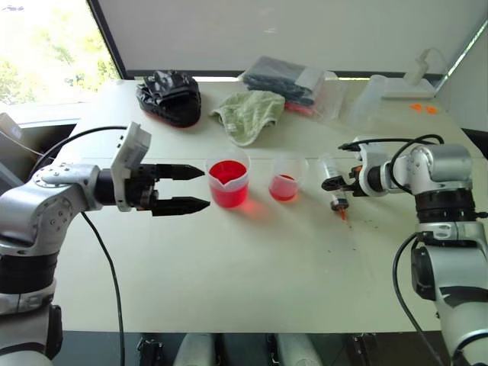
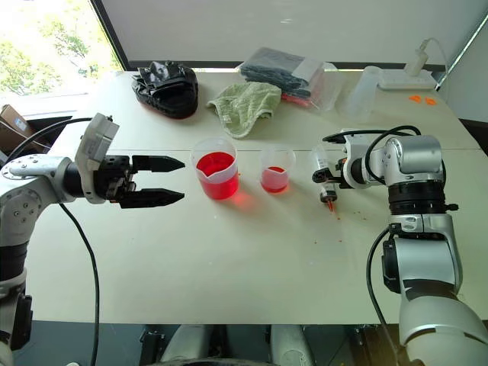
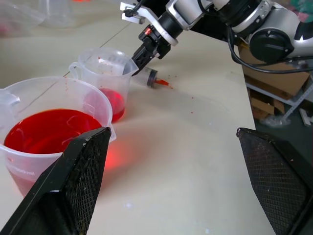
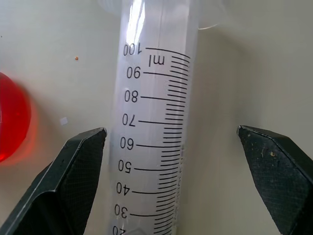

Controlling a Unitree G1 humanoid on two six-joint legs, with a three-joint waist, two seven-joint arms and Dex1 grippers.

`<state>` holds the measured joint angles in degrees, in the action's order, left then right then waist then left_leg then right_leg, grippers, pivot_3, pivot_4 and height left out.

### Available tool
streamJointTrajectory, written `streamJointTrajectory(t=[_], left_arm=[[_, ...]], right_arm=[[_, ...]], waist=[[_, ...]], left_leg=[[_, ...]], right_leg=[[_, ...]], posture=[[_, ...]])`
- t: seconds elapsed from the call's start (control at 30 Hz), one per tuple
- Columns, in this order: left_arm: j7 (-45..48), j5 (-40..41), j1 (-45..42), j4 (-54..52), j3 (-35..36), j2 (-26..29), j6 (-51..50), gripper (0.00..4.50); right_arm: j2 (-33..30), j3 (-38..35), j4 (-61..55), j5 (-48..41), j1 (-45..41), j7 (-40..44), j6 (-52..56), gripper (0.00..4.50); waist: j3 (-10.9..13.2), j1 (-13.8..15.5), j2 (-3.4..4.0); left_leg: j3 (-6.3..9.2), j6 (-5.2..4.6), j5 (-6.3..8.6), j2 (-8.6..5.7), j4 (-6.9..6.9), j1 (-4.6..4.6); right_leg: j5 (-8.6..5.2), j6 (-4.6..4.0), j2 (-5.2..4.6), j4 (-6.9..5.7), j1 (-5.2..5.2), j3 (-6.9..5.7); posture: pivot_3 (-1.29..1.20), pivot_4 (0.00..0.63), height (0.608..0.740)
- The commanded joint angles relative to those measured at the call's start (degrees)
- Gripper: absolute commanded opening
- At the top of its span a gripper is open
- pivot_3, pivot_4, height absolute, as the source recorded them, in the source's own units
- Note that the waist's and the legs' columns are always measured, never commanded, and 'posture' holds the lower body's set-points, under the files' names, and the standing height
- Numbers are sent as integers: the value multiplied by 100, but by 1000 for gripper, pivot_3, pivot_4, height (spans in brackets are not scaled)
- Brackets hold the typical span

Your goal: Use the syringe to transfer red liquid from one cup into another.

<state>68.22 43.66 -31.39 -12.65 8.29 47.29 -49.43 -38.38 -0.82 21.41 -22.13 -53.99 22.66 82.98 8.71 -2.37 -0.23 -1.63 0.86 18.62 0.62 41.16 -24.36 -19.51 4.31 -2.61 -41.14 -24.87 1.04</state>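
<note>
1. Taking the spouted beaker [image 1: 228, 184] as landmark, the left gripper [image 1: 181, 188] is seen just beside it on the robot's left, level with its wall, jaws spread wide and nothing held.
2. On the beaker's other side the smaller cup [image 1: 285, 180] is set close by, a shallow layer of red liquid [image 1: 283, 187] in it; the beaker itself is about half filled.
3. Beyond the smaller cup, on the side away from the beaker, the syringe [image 1: 334, 185] is laid flat on the table [image 1: 229, 267], its orange-red tip towards the robot. The right gripper [image 1: 342, 182] is placed over the barrel with its fingers [image 4: 73, 171] wide apart, one touching or nearly touching the barrel, the other well clear; nothing is gripped.
4. Small red spots are seen on the table by the tip. More could be dripped if the syringe is tilted tip-down when lifted.
5. A grab on the round barrel could send it rolling towards the smaller cup, which could be tipped.
6. The beaker could be knocked if the left gripper is swung across, being so near its wall.
7. Farther back from the beaker, a green cloth [image 1: 248, 113], a black glove [image 1: 169, 95], a dark packet in a plastic bag [image 1: 290, 82] and a clear tub [image 2: 363, 91] are left well apart; none is judged to stand in the way.
</note>
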Motion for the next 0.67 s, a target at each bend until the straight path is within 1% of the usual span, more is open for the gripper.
streamJointTrajectory(t=[0.03,0.1,0.17,0.27,0.33,0.37,0.5,0.67], left_arm=[[-65,165,-125,-22,275,188,-32,4326],[-20,154,-71,-26,297,339,-16,4326],[57,173,-72,45,356,532,-21,4326],[212,145,-74,157,340,729,49,4326],[303,127,-88,213,302,802,96,4326],[360,101,-90,234,274,841,129,4326],[500,-1,-81,314,204,959,246,4326],[558,-11,-44,318,180,1057,199,4326]], right_arm=[[-791,262,-1125,-124,210,869,-627,4446],[-1185,299,-1721,-300,426,1412,-912,4446],[-1758,296,-2540,-495,799,2148,-1361,4446],[-2438,-24,-3310,-624,1519,3375,-2727,4446],[-2674,-366,-3477,-702,1929,4098,-3642,4446],[-2784,-476,-3507,-769,2067,4376,-3857,4446],[-3128,-629,-3406,-1013,2190,5011,-3912,4446],[-3179,-579,-3254,-913,2122,5147,-4096,4446]], waist=[[0,29,1],[1,25,2],[1,21,1],[1,19,1],[1,23,1],[1,25,1],[1,25,1],[1,22,1]], left_leg=[[1,-1,0,-1,0,-2],[0,-7,4,-2,0,-3],[0,-9,5,-1,-2,-2],[3,-14,8,2,-5,1],[2,-29,16,1,-2,3],[2,-32,18,1,-2,5],[2,-29,16,2,3,8],[2,-28,16,3,3,11]], right_leg=[[0,0,-1,0,-1,0],[0,0,-2,2,-1,0],[0,0,0,5,-1,-1],[0,0,4,8,2,-3],[0,0,3,11,5,-2],[0,0,3,13,9,-3],[0,0,2,10,10,-2],[0,0,1,11,11,-1]], posture=[[0,150,711],[0,150,711],[0,150,711],[0,150,711],[0,150,711],[0,150,711],[0,150,711],[0,150,711]])
